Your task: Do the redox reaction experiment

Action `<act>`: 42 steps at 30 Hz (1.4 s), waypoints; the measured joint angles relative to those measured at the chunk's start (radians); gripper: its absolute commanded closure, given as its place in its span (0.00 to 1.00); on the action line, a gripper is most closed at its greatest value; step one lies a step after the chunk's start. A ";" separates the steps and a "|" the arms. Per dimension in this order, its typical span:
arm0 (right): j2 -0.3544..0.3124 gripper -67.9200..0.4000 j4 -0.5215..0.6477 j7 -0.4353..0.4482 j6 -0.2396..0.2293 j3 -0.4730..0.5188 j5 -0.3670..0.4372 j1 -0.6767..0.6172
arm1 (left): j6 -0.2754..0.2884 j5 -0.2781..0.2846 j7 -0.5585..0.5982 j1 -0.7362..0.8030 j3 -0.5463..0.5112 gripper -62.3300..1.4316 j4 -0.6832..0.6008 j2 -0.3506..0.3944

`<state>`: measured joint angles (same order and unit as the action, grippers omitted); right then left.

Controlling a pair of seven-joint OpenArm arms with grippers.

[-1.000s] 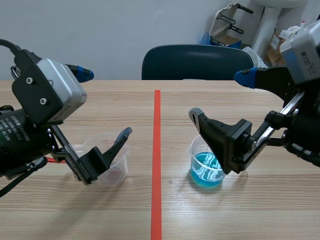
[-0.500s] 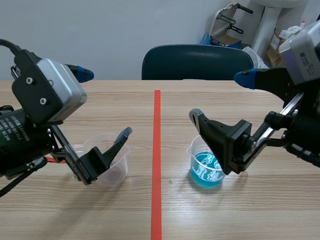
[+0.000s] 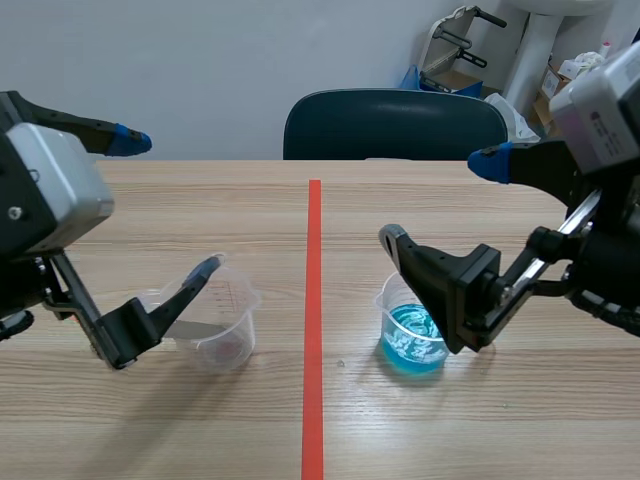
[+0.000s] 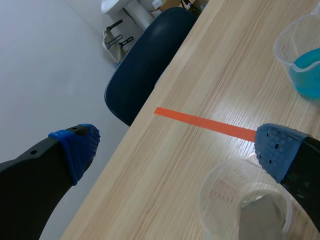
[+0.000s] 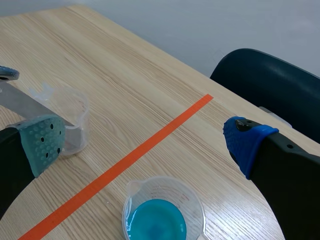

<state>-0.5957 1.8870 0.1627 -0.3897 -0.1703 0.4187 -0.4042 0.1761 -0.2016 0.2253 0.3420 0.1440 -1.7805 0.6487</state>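
Right wrist view: the clear plastic beaker of blue liquid (image 5: 161,210) sits just ahead, centred between the wide-spread fingers of the right pincer (image 5: 145,143).

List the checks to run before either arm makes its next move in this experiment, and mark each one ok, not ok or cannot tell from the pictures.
1. The cup of blue liquid stands upright: ok.
2. The clear cup stands upright with the grey strip in it: ok.
3. The left gripper is open and holds nothing: ok.
4. The right gripper is open and holds nothing: ok.
5. A cup is gripped and ready to pour: not ok, both cups stand free.
6. The left gripper's lower finger is clear of the clear cup's rim: cannot tell, as the two overlap in the scene view.
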 measured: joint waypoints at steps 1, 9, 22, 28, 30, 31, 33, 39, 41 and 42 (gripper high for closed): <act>0.000 0.00 0.000 0.000 -0.009 0.000 0.000 0.002 | 0.000 0.000 0.015 0.016 -0.014 0.00 0.000 0.008; 0.000 0.00 0.000 0.000 -0.037 -0.084 -0.033 0.008 | 0.000 0.000 0.124 0.152 -0.129 0.00 0.000 0.079; 0.023 0.00 0.000 -0.008 -0.033 -0.266 -0.122 0.140 | 0.005 0.201 0.296 0.382 -0.424 0.00 0.000 0.232; 0.052 0.00 0.000 -0.060 -0.021 -0.389 -0.168 0.196 | 0.045 0.265 0.337 0.495 -0.578 0.00 0.000 0.267; 0.068 0.00 -0.004 -0.060 -0.014 -0.431 -0.171 0.218 | 0.065 0.267 0.369 0.531 -0.623 0.00 0.000 0.272; 0.079 0.00 -0.010 -0.060 -0.005 -0.451 -0.183 0.230 | 0.070 0.266 0.393 0.548 -0.639 0.00 0.001 0.272; 0.102 0.00 -0.034 -0.065 0.008 -0.488 -0.214 0.256 | 0.091 0.264 0.454 0.576 -0.662 0.00 0.015 0.271; 0.178 0.00 -0.134 -0.072 0.008 -0.571 -0.257 0.328 | 0.109 0.263 0.548 0.586 -0.668 0.00 0.121 0.271; 0.210 0.00 -0.166 -0.071 0.008 -0.597 -0.276 0.353 | 0.109 0.262 0.576 0.586 -0.668 0.00 0.163 0.271; 0.228 0.00 -0.183 -0.071 0.008 -0.612 -0.292 0.365 | 0.109 0.263 0.592 0.586 -0.668 0.00 0.184 0.271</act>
<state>-0.3679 1.7039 0.0914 -0.3813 -0.7818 0.1268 -0.0387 0.2852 0.0612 0.8169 0.9279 -0.5243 -1.5967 0.9199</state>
